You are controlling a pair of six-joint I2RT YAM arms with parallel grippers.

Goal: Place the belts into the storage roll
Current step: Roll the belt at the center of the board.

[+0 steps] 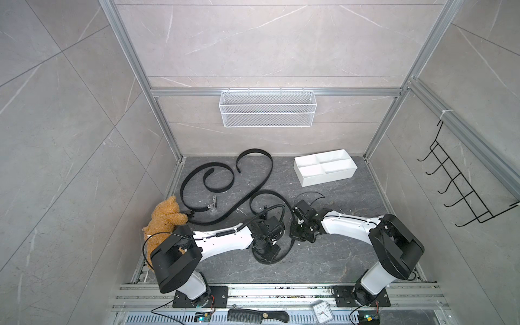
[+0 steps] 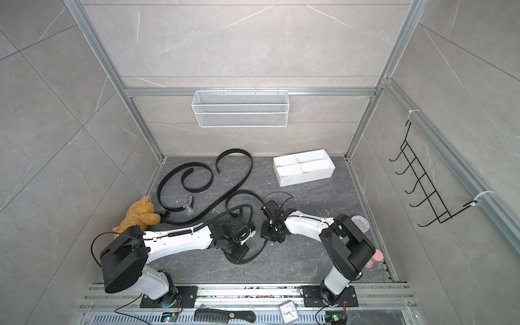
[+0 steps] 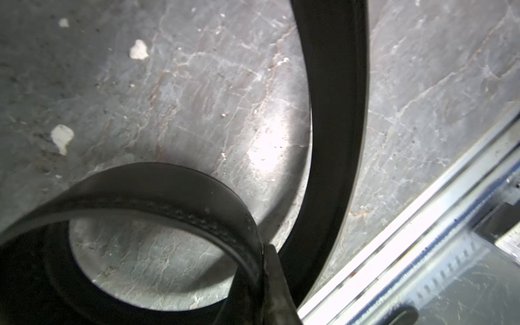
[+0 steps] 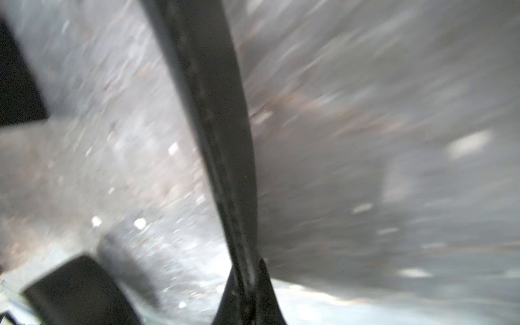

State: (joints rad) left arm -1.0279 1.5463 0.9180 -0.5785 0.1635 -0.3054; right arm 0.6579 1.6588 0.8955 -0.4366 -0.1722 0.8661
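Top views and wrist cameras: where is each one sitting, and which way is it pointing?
Top views: high above the arm bases, looking down and forward at floor, belts, storage roll; both arms show.
Left wrist: low, looking along left gripper, shut on the held belt; one finger shows.
Right wrist: blurred, looking along right gripper, shut on seemingly the same belt; both fingers show.
Shared: both wrist views show that belt over the floor; the top views share nearly everything.

The dark veined table (image 1: pixel 323 261) is enclosed by pale grey marbled wall panels (image 1: pixel 267 42) framed in aluminium rails (image 1: pixel 183 92), on which a white mesh basket (image 1: pixel 267 112) and a black hook rack (image 1: pixel 461 174) are hung.
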